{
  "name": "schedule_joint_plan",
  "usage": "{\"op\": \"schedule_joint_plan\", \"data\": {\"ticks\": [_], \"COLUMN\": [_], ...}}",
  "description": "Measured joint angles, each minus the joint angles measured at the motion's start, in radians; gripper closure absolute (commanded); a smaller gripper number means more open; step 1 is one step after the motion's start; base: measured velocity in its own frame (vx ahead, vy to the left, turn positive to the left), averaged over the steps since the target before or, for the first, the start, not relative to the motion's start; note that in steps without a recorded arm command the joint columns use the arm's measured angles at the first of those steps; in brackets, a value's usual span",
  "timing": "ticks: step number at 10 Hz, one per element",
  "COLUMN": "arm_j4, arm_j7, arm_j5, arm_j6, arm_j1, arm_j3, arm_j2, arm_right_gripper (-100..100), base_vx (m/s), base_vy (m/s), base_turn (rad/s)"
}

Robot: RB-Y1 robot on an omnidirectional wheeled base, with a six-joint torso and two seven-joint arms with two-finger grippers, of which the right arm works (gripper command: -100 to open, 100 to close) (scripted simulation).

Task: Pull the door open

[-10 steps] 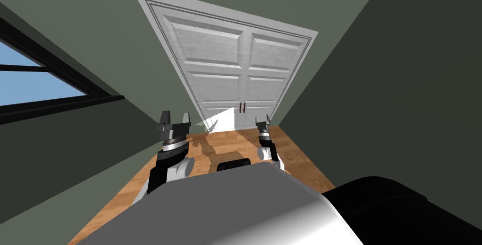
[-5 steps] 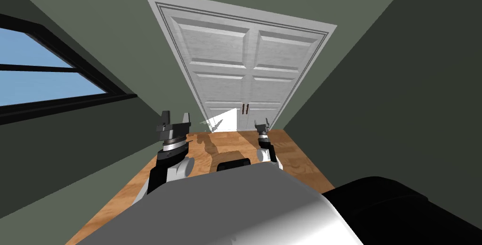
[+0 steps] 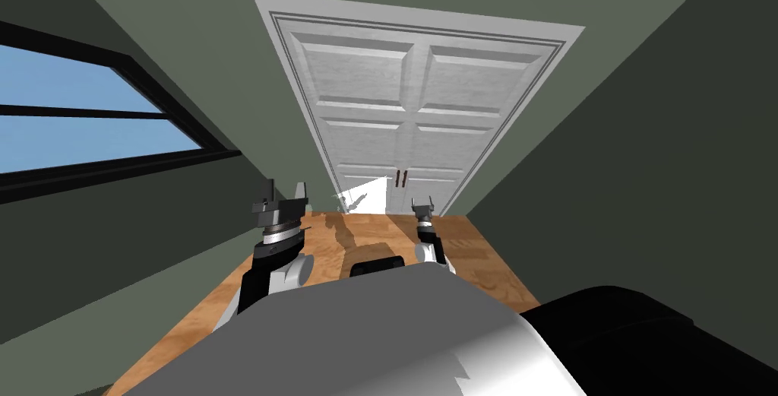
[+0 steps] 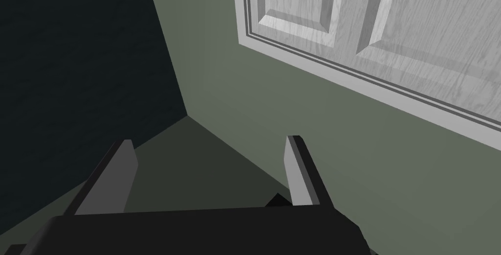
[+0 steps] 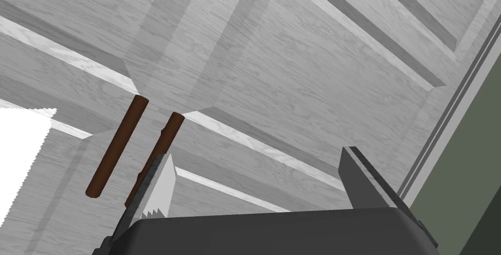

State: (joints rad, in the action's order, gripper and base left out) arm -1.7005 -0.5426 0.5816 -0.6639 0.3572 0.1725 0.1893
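A white panelled double door point(image 3: 410, 102) stands shut ahead at the end of a narrow passage, with two dark brown bar handles point(image 3: 400, 178) side by side at its centre seam. In the right wrist view the door point(image 5: 303, 71) is close and both handles show, the left handle point(image 5: 116, 145) and the right handle point(image 5: 164, 139). My right gripper point(image 5: 257, 178) is open, one finger overlapping the right handle's lower end, nothing between the fingers. It shows small point(image 3: 422, 205) before the door. My left gripper point(image 3: 283, 200) is open and empty, pointing at the wall beside the door frame point(image 4: 372, 85).
Grey-green walls point(image 3: 646, 148) close in on both sides of the passage. A dark-framed window point(image 3: 83, 121) is in the left wall. The floor point(image 3: 471, 251) is wooden planks, with a bright patch of light at the door's foot.
I have turned and moved, so the door now sits squarer and more to the right in the head view. My left arm holds the same pose; my right arm has shifted a little, its gripper lower in the head view.
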Motion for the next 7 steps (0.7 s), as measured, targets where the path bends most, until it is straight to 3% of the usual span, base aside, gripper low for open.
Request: {"op": "schedule_joint_plan", "data": {"ticks": [2, 7], "arm_j4": [0.046, 0.195], "arm_j7": [-0.031, -0.159], "arm_j5": [0.027, 0.132], "arm_j6": [-0.011, -0.079], "arm_j1": [-0.019, -0.036], "arm_j3": [0.002, 0.035], "arm_j2": [0.008, 0.039], "arm_right_gripper": [-100, -100], "base_vx": [0.059, 0.093], "base_vy": [-0.028, -0.038], "base_turn": [0.132, 0.188]}}
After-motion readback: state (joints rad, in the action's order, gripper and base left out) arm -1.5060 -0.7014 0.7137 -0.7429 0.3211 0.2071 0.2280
